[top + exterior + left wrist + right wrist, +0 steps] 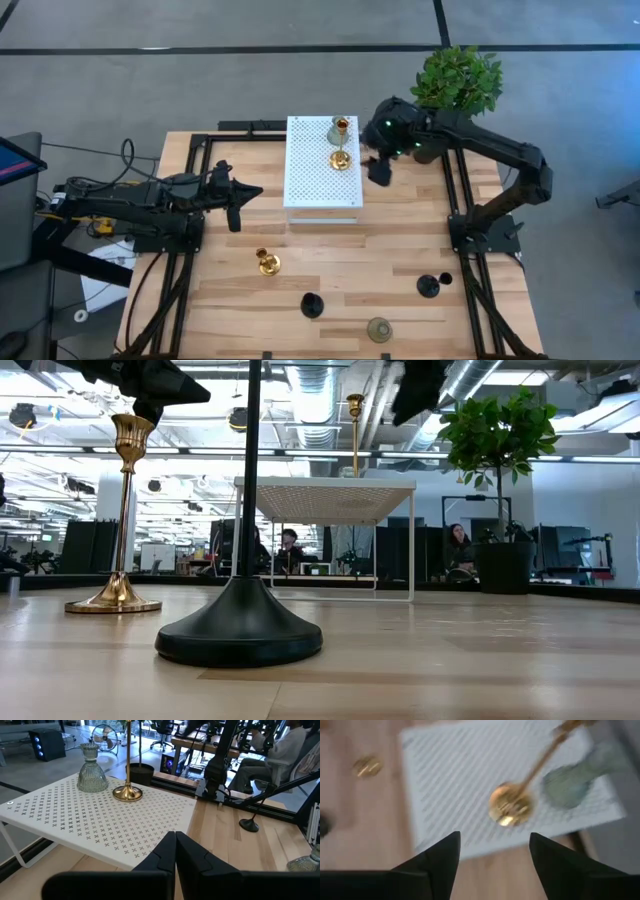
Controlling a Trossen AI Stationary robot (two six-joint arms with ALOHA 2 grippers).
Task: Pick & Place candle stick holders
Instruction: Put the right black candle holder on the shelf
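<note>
A white perforated stand (pixel 320 185) stands at the table's far middle. On it stand a gold candlestick holder (pixel 340 158) and a grey-green one (pixel 338 128), each on its round base. My right gripper (pixel 378 170) is open and empty, raised just right of the stand, with the gold holder (pixel 510 806) ahead of it. My left gripper (pixel 235 205) is shut and empty, left of the stand (pixel 100 820). On the table stand a second gold holder (pixel 268 263), two black ones (pixel 312 305) (pixel 428 287) and a grey-green one (pixel 379 329).
A potted plant (pixel 458 78) stands at the far right corner, behind my right arm. Black frame rails (pixel 462 200) run along the table's left and right sides. Bare wood lies between the stand and the holders near the front edge. People sit in the room beyond (pixel 290 545).
</note>
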